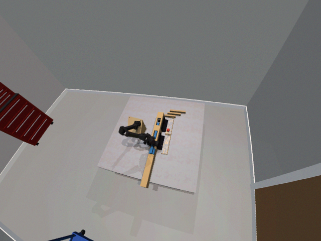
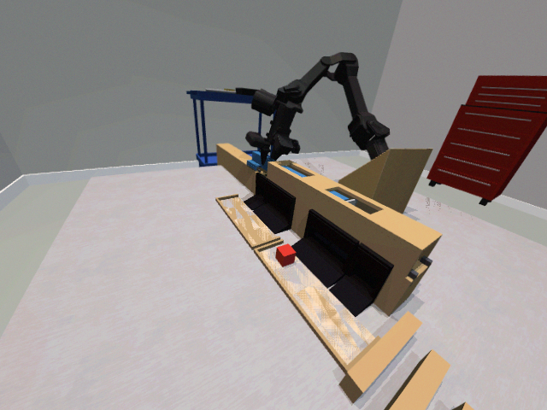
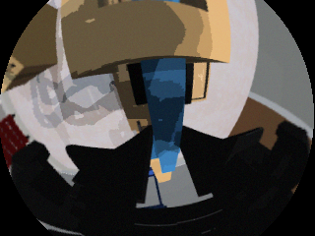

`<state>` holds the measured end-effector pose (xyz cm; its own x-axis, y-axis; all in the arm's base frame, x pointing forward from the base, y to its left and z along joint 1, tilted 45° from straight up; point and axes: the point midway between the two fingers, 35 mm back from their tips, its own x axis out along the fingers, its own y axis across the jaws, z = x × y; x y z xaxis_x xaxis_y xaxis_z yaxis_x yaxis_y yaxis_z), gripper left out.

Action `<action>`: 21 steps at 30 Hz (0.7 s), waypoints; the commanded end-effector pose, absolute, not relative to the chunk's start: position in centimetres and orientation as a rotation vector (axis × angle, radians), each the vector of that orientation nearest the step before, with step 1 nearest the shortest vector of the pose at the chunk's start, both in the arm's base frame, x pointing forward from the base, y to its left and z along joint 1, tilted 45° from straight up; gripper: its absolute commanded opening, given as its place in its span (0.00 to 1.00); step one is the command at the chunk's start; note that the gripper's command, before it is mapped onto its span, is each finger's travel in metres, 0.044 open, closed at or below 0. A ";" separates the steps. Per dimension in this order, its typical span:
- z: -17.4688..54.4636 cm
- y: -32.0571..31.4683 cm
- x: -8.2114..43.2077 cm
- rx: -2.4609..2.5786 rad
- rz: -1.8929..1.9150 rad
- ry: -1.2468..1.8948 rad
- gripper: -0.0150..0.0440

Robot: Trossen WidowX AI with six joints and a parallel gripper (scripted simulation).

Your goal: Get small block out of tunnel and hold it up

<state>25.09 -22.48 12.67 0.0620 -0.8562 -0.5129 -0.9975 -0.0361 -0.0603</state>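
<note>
The wooden tunnel (image 1: 160, 114) (image 2: 410, 229) (image 3: 123, 39) stands along the table. Blue parts of the sliding cage (image 2: 297, 170) show through its top windows. The blue handle (image 1: 151, 150) (image 3: 164, 98) sticks out of the tunnel's far end, as seen in the exterior view. My gripper (image 2: 268, 162) (image 3: 163, 128) points down there and is shut on the blue handle. A small red block (image 1: 167, 129) (image 2: 285, 254) lies outside the tunnel, in a shallow tray beside it, away from my fingers. I cannot tell whether anything is inside the cage.
Black ramps (image 2: 324, 260) line the tunnel's side, above the low-rimmed trays (image 2: 289, 291). A long wooden beam (image 1: 147, 171) (image 2: 232, 154) continues past the handle end. Loose wooden rods (image 1: 177, 111) (image 2: 384, 357) lie near the other end. A wooden bracket (image 2: 397, 176) stands by the arm's base.
</note>
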 end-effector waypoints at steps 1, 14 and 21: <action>9.6 -20.1 25.4 -1.964 0.571 1.783 0.25; 11.5 -21.2 24.9 -1.940 0.410 1.865 0.34; 11.8 -20.9 25.0 -1.943 0.426 1.857 0.65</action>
